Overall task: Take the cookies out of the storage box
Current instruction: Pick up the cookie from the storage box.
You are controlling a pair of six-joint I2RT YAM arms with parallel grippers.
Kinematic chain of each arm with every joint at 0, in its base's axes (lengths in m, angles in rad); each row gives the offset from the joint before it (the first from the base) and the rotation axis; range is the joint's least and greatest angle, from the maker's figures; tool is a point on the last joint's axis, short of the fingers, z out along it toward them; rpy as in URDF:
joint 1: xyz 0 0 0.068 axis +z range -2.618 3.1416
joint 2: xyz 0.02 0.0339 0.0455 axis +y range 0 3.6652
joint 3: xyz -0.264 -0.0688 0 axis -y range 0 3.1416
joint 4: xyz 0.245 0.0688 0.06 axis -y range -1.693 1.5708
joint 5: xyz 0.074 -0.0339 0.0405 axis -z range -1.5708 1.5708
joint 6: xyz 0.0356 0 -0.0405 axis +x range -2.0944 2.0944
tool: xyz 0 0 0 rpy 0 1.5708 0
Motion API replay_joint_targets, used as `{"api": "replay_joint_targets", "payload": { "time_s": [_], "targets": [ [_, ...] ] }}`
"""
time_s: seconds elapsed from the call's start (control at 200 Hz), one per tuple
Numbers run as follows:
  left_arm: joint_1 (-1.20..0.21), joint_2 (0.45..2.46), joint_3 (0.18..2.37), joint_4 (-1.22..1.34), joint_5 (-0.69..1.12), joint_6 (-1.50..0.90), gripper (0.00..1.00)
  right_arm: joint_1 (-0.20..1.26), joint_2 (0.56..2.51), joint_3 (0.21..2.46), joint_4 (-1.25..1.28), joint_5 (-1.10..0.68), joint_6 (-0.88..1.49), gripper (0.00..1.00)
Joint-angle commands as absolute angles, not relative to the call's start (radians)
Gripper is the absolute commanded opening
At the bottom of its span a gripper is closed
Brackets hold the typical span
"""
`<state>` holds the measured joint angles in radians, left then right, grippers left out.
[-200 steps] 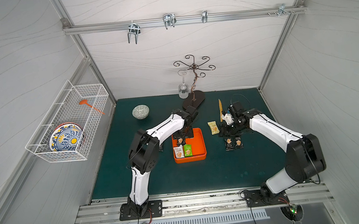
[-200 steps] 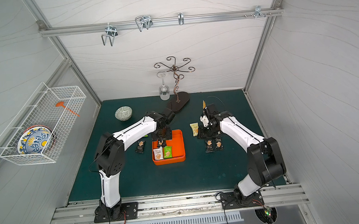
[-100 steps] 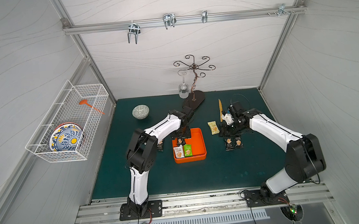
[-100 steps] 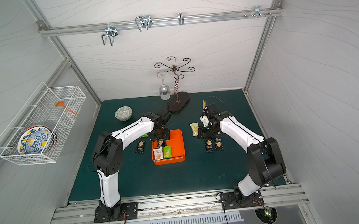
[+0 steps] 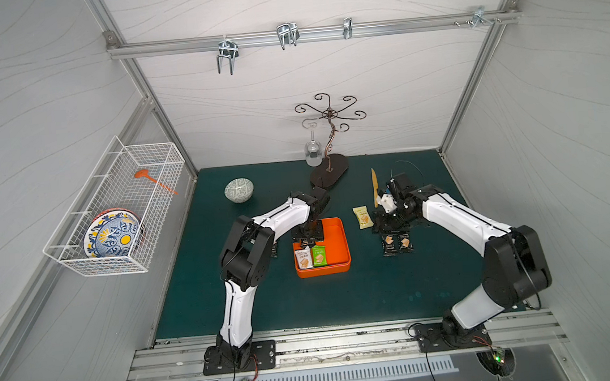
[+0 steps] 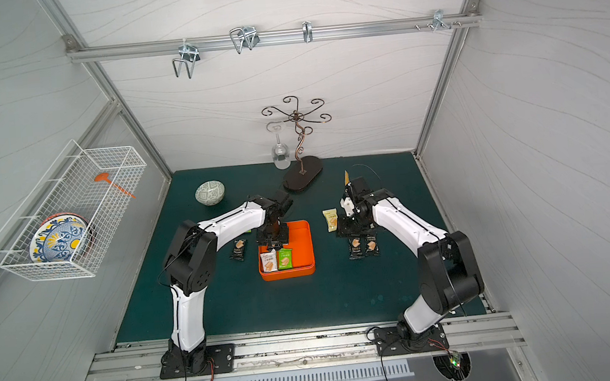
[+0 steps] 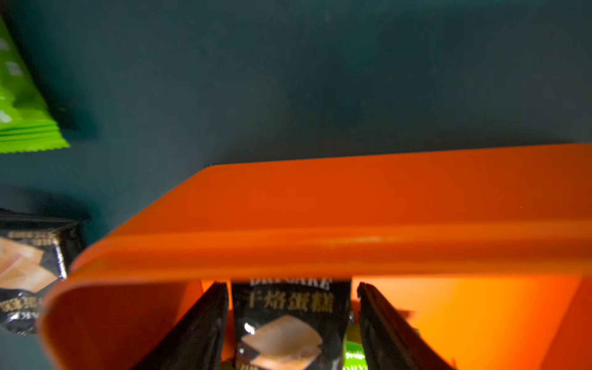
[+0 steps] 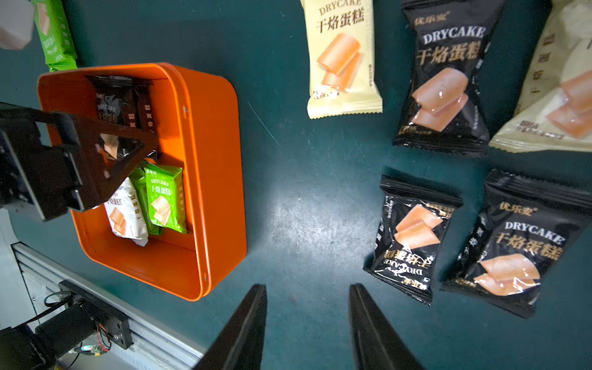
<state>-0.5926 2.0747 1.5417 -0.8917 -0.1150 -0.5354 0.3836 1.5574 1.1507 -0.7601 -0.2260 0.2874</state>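
Observation:
The orange storage box sits mid-mat. A white cookie packet and a green one lie in its near left corner. My left gripper reaches down into the box's far left part, its fingers pressed to both sides of a black cookie packet. My right gripper hangs open over bare mat to the right of the box, holding nothing. Outside the box lie a pale yellow packet, two black packets, and another black one on its left.
A green packet lies on the mat beyond the box's far left corner. A patterned bowl, a metal glass rack with a hanging wine glass, and a yellow stick stand at the back. A wire basket hangs on the left wall.
My left gripper has dropped into the box and its jaws have narrowed around the black packet. The right arm has stayed still.

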Motion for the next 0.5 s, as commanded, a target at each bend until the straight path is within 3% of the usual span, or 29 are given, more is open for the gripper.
{"api": "replay_joint_targets", "payload": {
  "time_s": [0.0, 0.495],
  "targets": [
    [-0.587, 2.088, 1.540, -0.879, -0.109, -0.523, 0.66, 0.377, 1.579, 1.166, -0.786, -0.220, 0.273, 0.47],
    [-0.588, 2.069, 1.547, -0.885, -0.125, -0.527, 0.46, 0.377, 1.586, 1.167, -0.784, -0.227, 0.271, 0.46]
  ]
}}
